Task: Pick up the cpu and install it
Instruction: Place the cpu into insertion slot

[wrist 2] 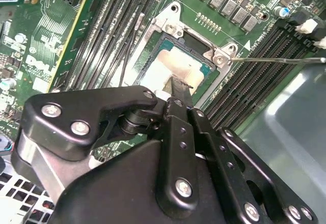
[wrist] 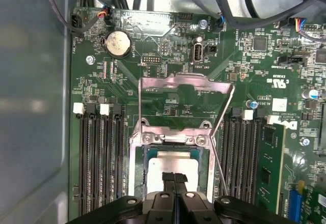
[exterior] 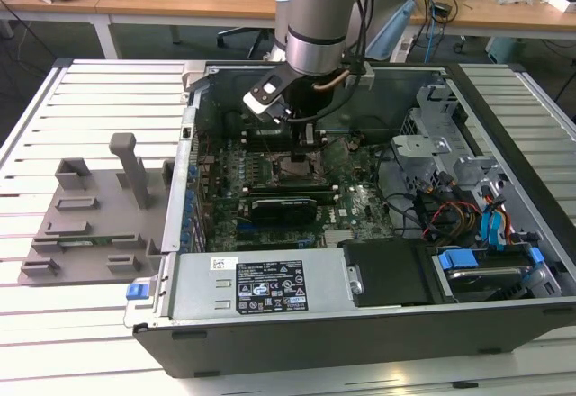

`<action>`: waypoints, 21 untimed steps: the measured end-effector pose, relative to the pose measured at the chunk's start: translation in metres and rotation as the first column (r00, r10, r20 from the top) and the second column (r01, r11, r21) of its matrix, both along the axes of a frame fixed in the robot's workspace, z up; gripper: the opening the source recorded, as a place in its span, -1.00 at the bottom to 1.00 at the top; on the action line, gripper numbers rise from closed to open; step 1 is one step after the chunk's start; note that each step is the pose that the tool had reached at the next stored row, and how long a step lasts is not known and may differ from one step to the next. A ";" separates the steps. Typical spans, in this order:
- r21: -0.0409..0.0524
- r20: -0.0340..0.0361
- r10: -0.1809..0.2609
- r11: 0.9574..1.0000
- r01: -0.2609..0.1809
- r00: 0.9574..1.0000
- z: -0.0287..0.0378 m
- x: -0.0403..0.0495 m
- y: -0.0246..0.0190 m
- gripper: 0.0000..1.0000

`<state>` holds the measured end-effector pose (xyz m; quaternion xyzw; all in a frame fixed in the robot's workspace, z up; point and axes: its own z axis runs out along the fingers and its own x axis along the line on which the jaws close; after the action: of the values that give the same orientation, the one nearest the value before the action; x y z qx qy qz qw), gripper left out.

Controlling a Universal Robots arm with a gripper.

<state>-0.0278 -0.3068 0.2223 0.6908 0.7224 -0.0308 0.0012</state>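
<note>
Fingers (wrist: 169,179) pressed flat together, no gap between them, gripping nothing. Their tips are right down over the cpu (wrist: 173,164). Whether they actually press on its top, I can't tell. The cpu lies square in its socket, silvery face up, also seen in the second wrist view (wrist 2: 170,63).

Just beyond the chip the load plate (wrist: 186,89) stands swung open, tilted up off the socket frame. The thin metal lever (wrist: 218,168) angles away beside it. Memory slots (wrist: 97,152) run along both flanks of the socket, close in on the fingers, and one slot carries a green memory stick (wrist: 270,168). Farther up the motherboard (wrist: 239,56) sits a round coin battery (wrist: 116,43).

In the exterior view the arm (exterior: 319,18) drops in from twelve o'clock, wrist pointing near enough straight down into the open computer case (exterior: 360,342). From the socket, the power supply box (exterior: 261,283) lies at six o'clock. The drive cage (exterior: 432,117) and a tangle of cables (exterior: 450,211) crowd three o'clock.

Out at nine o'clock from the case, on the exterior view's left, a grey tray with upright posts (exterior: 90,211) rests on the slatted worktop (exterior: 90,90), well apart from the action.
</note>
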 end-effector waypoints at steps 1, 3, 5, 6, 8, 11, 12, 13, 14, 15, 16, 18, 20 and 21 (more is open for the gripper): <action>0.000 0.000 0.000 1.000 0.000 1.000 0.0015 0.0000 0.0000 -0.79; 0.000 0.000 0.000 1.000 0.000 1.000 0.0046 0.0000 0.0000 -0.79; 0.000 0.000 0.000 1.000 0.000 1.000 0.0079 0.0000 0.0000 -0.79; 0.000 0.000 0.000 1.000 0.000 1.000 0.0097 0.0000 0.0000 -0.79; 0.000 0.000 0.000 1.000 0.000 1.000 0.0127 0.0000 0.0000 -0.79; 0.000 0.000 0.000 1.000 0.000 1.000 0.0164 0.0000 0.0000 -0.79; 0.000 0.000 0.000 1.000 0.000 1.000 0.0185 0.0000 0.0000 -0.79; 0.000 0.000 0.000 1.000 0.000 1.000 0.0201 0.0000 0.0000 -0.79; 0.000 0.000 0.000 1.000 0.000 1.000 0.0215 0.0000 0.0000 -0.79; 0.000 0.000 0.000 1.000 0.000 1.000 0.0240 0.0000 0.0000 -0.79; 0.000 0.000 0.000 1.000 0.000 1.000 0.0268 0.0000 0.0000 -0.79; 0.000 0.000 0.000 1.000 0.000 1.000 0.0300 0.0000 0.0000 -0.79; 0.000 0.000 0.000 1.000 0.000 1.000 0.0363 0.0000 0.0000 -0.79; 0.000 0.000 0.000 1.000 0.000 1.000 0.0379 0.0000 0.0000 -0.79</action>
<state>-0.0278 -0.3067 0.2602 0.6908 0.7224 -0.0308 0.0012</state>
